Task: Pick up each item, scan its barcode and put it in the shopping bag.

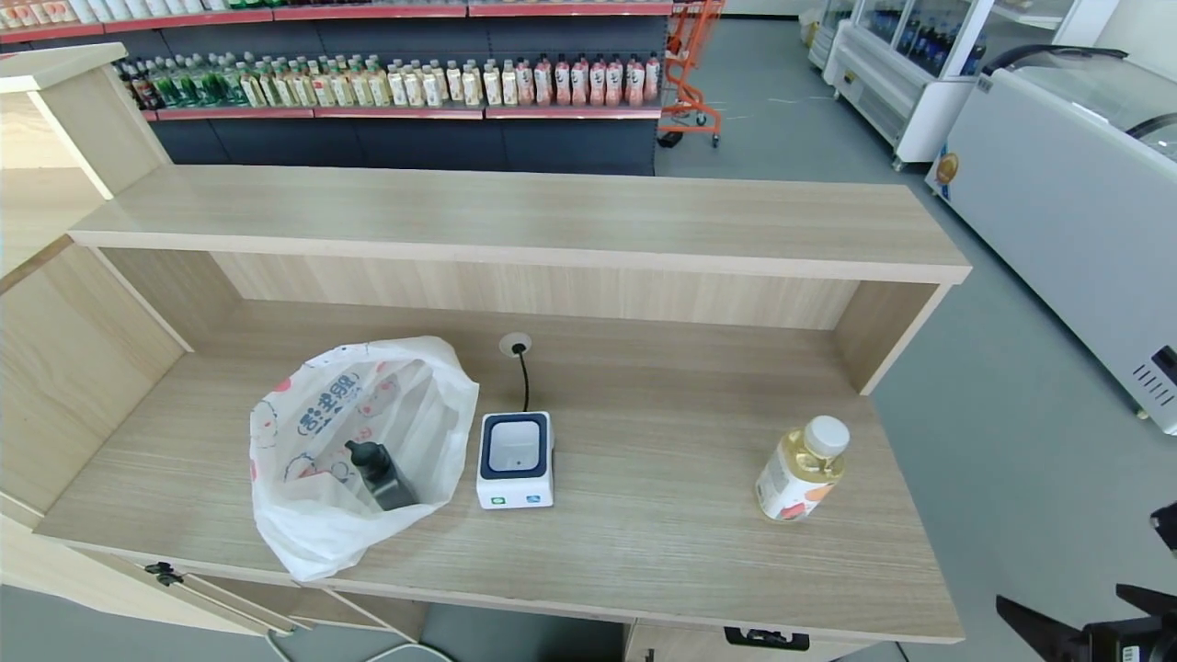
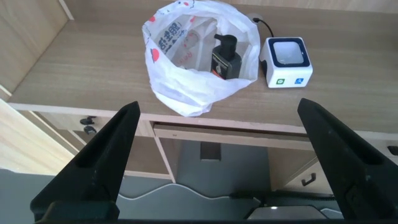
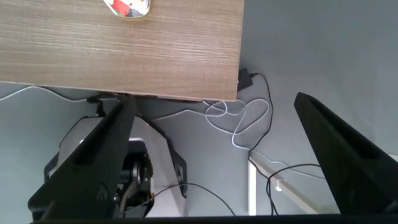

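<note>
Both sets of jaws are hanging wide, empty. The bottle (image 1: 802, 469) is standing beyond the right jaws, seemingly needing a forward reach before scanning.

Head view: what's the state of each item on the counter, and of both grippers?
shopping bag: open, standing on the counter.
dark pump bottle: upright inside the bag.
scanner: nothing over it.
juice bottle: capped, upright, not yet bagged.
left gripper: open, empty.
right gripper: open, empty.
</note>
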### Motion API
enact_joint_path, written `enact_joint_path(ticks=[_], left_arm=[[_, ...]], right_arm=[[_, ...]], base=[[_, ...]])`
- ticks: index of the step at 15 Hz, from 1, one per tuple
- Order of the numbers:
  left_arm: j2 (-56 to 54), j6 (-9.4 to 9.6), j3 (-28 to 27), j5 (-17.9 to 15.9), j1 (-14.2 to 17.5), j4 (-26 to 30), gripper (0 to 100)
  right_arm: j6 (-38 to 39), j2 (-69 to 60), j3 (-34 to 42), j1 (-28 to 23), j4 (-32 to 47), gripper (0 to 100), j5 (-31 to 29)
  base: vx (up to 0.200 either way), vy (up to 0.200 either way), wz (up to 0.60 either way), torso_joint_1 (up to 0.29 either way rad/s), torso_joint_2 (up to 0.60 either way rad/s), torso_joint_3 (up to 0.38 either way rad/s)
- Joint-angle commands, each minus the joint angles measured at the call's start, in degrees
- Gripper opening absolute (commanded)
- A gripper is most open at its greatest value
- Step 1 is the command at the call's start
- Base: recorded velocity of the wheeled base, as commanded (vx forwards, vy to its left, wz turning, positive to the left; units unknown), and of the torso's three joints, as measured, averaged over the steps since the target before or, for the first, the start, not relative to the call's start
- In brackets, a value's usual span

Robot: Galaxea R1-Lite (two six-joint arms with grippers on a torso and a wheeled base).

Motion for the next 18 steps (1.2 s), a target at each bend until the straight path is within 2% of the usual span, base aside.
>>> enact_joint_path(ticks=[1, 4, 8, 9, 18], left_arm=[[0.1, 0.00, 0.0, 0.0, 0.0, 0.0, 100], [0.1, 0.00, 0.0, 0.0, 0.0, 0.0, 100], [0.1, 0.00, 0.0, 0.0, 0.0, 0.0, 100], [0.1, 0.00, 0.0, 0.0, 0.0, 0.0, 100], [0.1, 0.00, 0.0, 0.0, 0.0, 0.0, 100]], right_arm=[[-2.6, 7.7, -0.7, -0.2, -4.2, 100, -0.2], [-4.0, 12.5, -0.1, -0.7, -7.6, 100, -0.4], [-3.7, 22.8, 0.1, -0.5, -17.2, 100, 0.9], [-3.9, 26.3, 0.4, -0.2, -21.6, 100, 2.3], [-4.3, 40.0, 0.7, 4.6, -40.2, 100, 2.4]], base=[[0.000, 0.000, 0.00, 0.000, 0.00, 0.000], [0.000, 0.000, 0.00, 0.000, 0.00, 0.000], [0.000, 0.000, 0.00, 0.000, 0.00, 0.000], [0.000, 0.000, 0.00, 0.000, 0.00, 0.000], [0.000, 0.000, 0.00, 0.000, 0.00, 0.000]])
